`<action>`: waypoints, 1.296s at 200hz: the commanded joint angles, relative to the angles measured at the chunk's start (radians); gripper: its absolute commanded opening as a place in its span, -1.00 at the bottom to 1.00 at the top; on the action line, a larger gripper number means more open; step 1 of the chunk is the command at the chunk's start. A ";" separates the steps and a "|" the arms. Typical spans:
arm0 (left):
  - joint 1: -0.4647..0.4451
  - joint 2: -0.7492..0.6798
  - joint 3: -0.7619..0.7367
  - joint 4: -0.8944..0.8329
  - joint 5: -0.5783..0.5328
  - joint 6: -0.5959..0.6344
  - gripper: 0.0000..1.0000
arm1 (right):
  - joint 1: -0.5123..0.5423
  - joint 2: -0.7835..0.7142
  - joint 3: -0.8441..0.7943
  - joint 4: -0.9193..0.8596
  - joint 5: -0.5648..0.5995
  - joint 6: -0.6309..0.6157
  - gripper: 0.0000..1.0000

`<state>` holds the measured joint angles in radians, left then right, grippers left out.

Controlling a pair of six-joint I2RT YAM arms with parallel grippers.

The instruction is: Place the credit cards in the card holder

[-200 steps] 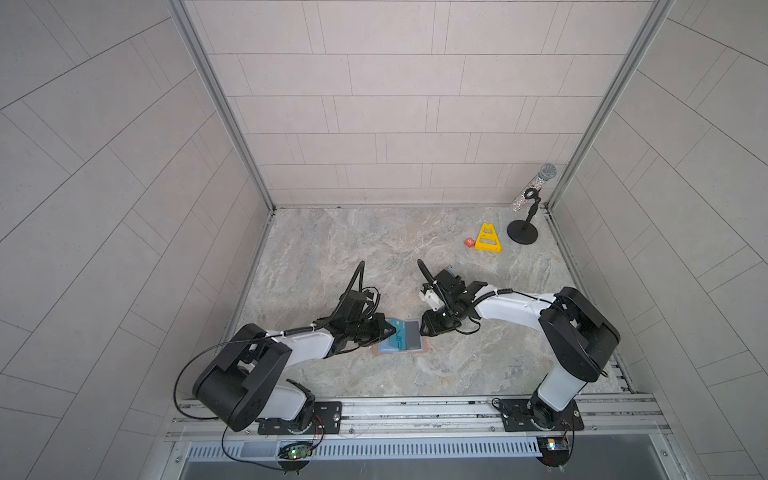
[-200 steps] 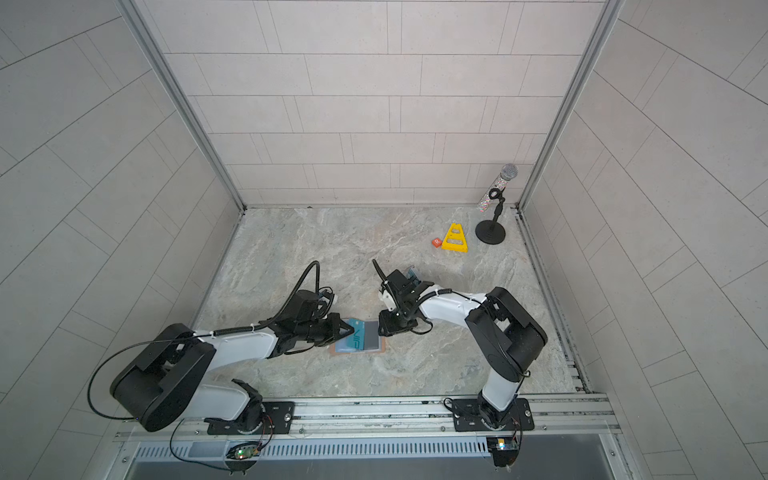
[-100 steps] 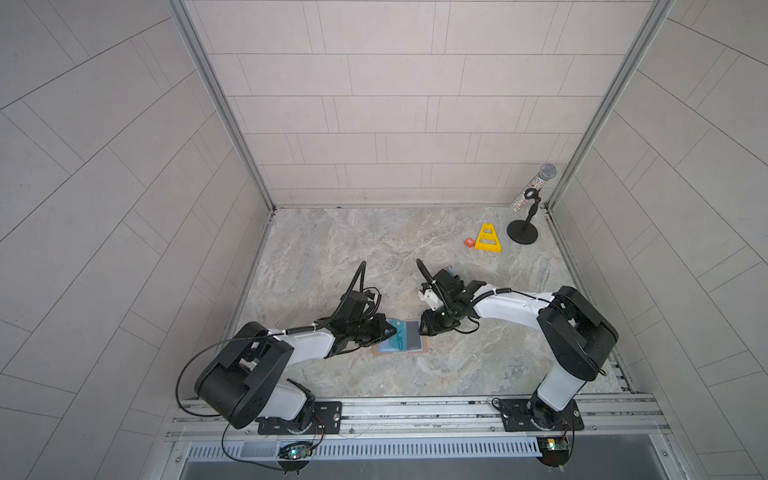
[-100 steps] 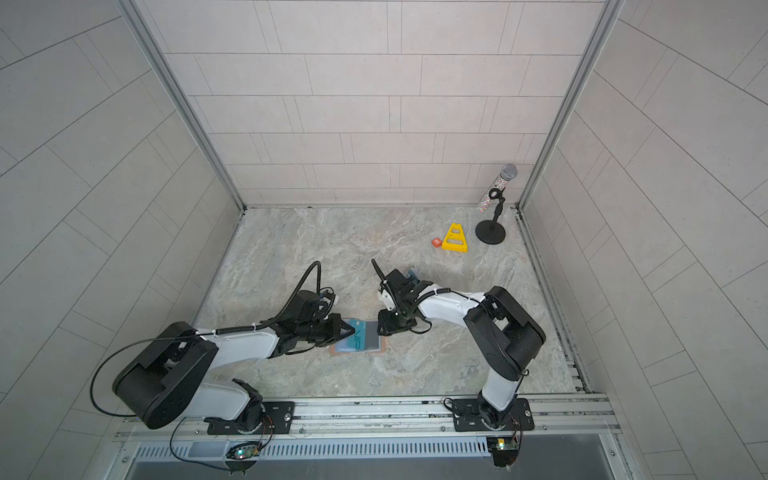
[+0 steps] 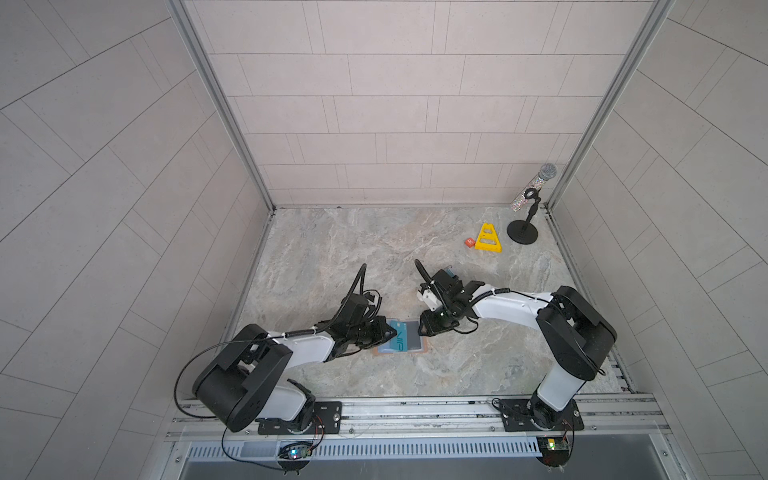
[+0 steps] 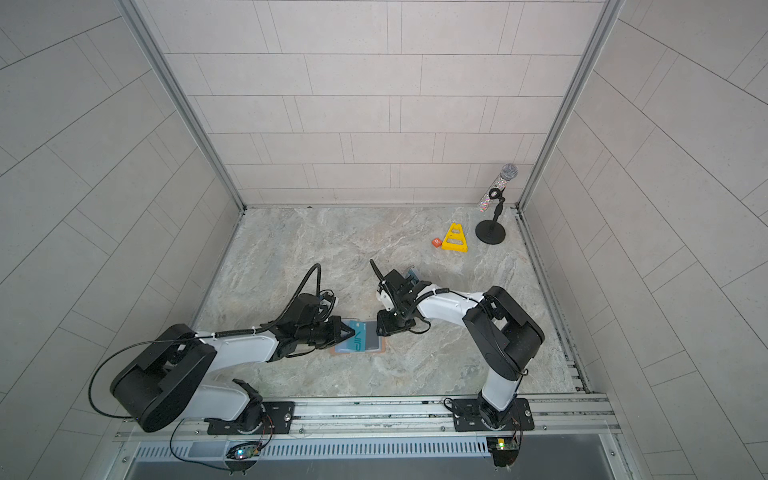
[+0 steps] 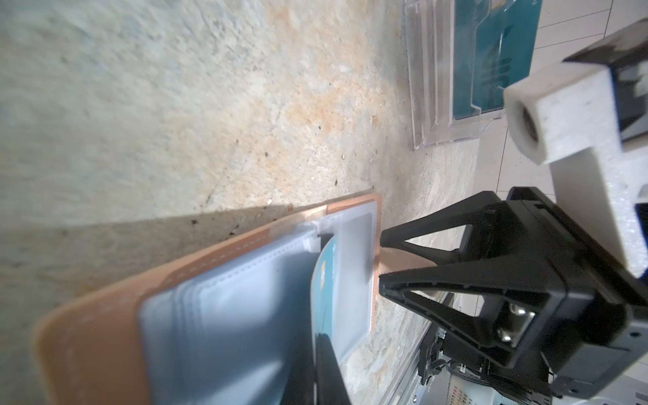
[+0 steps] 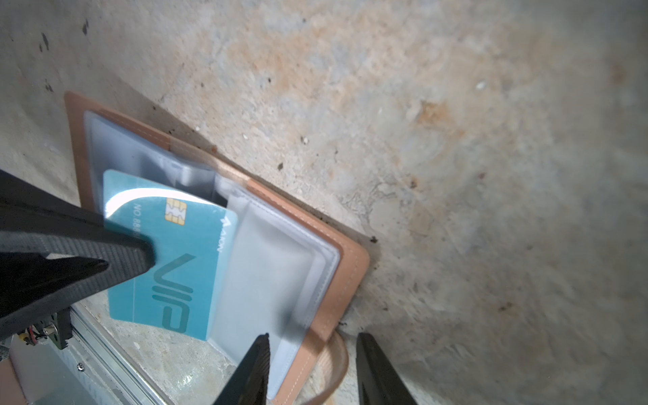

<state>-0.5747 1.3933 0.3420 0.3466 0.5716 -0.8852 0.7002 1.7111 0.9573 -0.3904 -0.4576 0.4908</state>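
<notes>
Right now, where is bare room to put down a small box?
Free: far left, between back wall and left arm; front strip between card holder and rail. Crowded: left pincer and right pincer at the holder; microphone corner with yellow triangle.

Card stand [image 7: 426, 105] stands behind the card holder [image 5: 415, 341].

Marbled tabletop [image 5: 353, 249]: card holder [image 5: 411, 343], clear stand [image 7: 426, 105], yellow triangle [image 5: 489, 248], orange cube [image 5: 470, 242], microphone stand [image 5: 523, 232].

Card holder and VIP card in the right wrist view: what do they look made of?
Card holder: tan leather or imitation, matte, stitched along the edge. Its sleeves: soft clear plastic, hazy and wrinkled. VIP card: thin glossy plastic, going by the glare; its chip looks metallic.
</notes>
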 commanded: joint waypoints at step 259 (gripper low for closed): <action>-0.051 0.123 -0.043 0.057 -0.047 -0.043 -0.73 | 0.016 0.030 0.017 -0.038 0.033 -0.004 -0.16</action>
<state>-0.6121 1.4826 0.3267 0.5133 0.5556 -0.9298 0.7090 1.7226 0.9703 -0.3943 -0.4519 0.4908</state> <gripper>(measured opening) 0.081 0.422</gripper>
